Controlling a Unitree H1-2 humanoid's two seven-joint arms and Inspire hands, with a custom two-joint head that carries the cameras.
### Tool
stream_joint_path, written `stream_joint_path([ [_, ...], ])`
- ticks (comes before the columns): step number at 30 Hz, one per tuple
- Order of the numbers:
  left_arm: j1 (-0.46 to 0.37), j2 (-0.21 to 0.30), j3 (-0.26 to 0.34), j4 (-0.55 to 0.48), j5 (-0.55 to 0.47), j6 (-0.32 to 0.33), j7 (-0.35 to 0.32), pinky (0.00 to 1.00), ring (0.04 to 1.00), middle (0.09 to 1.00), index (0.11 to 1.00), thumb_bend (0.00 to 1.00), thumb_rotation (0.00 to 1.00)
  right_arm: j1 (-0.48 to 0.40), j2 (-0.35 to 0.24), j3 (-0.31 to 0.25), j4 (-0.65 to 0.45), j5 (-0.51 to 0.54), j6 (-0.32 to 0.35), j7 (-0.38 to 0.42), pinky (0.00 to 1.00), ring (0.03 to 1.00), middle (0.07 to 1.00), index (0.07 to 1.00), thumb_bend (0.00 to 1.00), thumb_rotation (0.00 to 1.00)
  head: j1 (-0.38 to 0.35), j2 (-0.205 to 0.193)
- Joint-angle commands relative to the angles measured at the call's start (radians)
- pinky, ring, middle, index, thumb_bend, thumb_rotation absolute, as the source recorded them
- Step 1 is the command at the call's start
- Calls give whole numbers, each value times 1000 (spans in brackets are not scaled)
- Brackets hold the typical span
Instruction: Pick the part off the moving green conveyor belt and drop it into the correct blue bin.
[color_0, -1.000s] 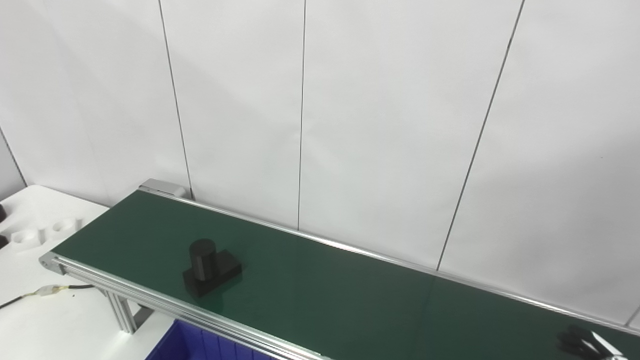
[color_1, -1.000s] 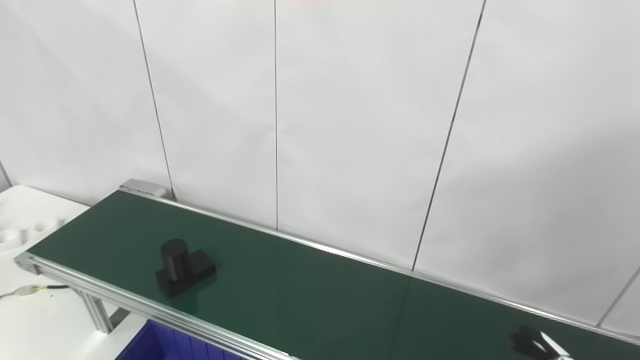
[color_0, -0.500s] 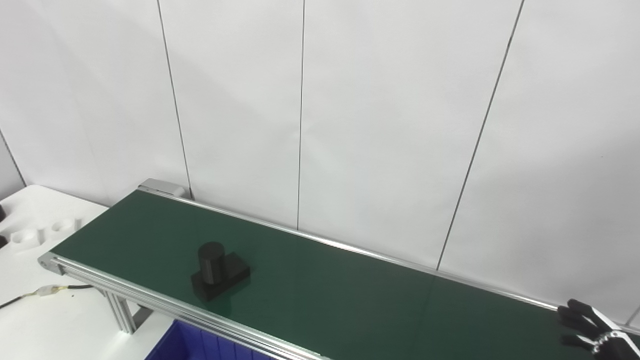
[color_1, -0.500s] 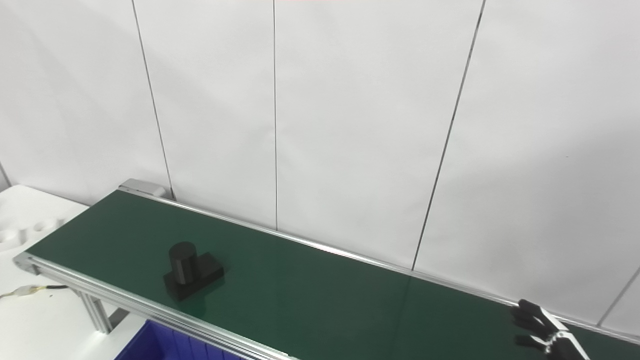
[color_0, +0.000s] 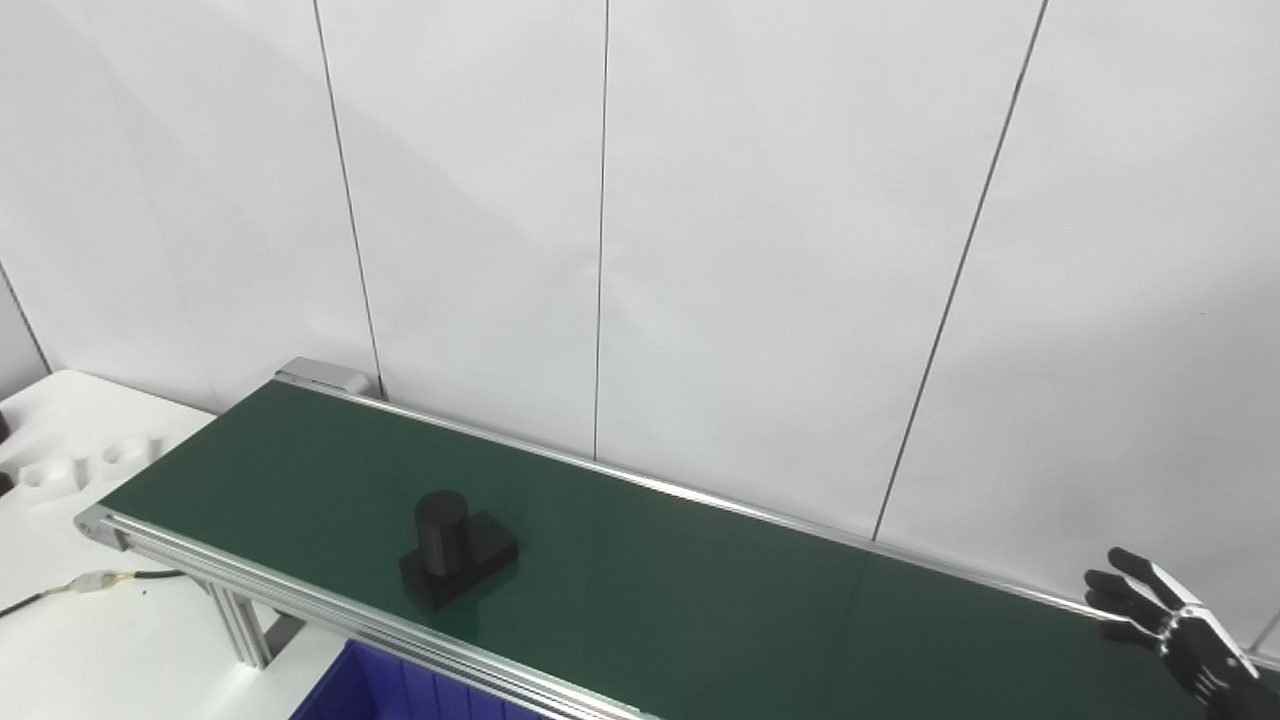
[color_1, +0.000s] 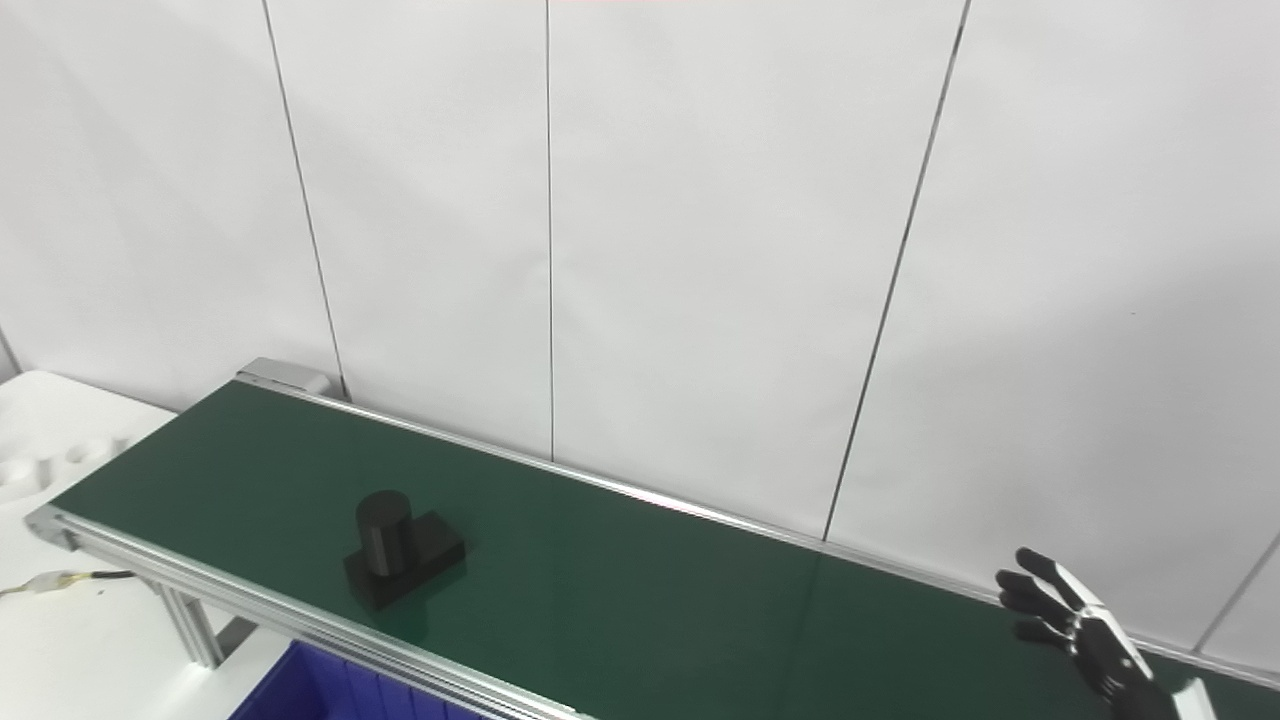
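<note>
Fingers (color_1: 1030, 590) spread wide and empty on the right hand (color_1: 1085, 630), raised over the far right end of the green conveyor belt (color_0: 700, 590), higher and more fully in view than a second ago, when only dark fingertips showed at the lower right corner. Left hand nowhere in sight. Well apart from that hand, toward the left end of the belt: the black part (color_0: 455, 550), a short upright cylinder on an oblong base, carried a little rightward along the belt over the same second. Judged from the two shifts together, an approach under way, grasp not yet begun, with the part closing the gap on its own and timing likely the hard bit. Below the near rail of the belt, just a corner of a blue bin (color_0: 400, 690), its inside hidden, so no telling which bin counts as correct. Belt smooth and matte between bright aluminium rails (color_0: 300, 600), propped on a slotted metal leg (color_0: 240, 630). To the left, a white tabletop (color_0: 100, 640) with a thin cable and connector (color_0: 95, 582) and a white foam tray (color_0: 70, 460) of round cut-outs. Behind, plain white wall panels (color_0: 760, 250) split by dark seams.
</note>
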Motion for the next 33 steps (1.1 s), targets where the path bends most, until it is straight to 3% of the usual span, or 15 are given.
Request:
stream_joint_path([
  [1,-5,7,1,-30,-8,-38,18,751,825,832,791,980,345,-41,9,5,-19,-24,-1,-17,707,786,796,881,1000,463,1,1],
  [7,-9,16,-8,-24,13,-38,53,746,819,824,785,983,351,-58,22,19,-18,-76,-9,-32,731,769,776,868,992,397,4,-3],
  [22,-6,36,-30,-27,24,-38,103,739,811,819,778,991,365,-80,38,39,-39,-119,0,-28,778,793,798,873,896,367,1,-2],
  [33,2,59,-42,-45,20,-38,122,743,816,821,779,984,363,-124,52,68,-5,-116,54,-5,780,805,820,880,838,373,-79,25],
])
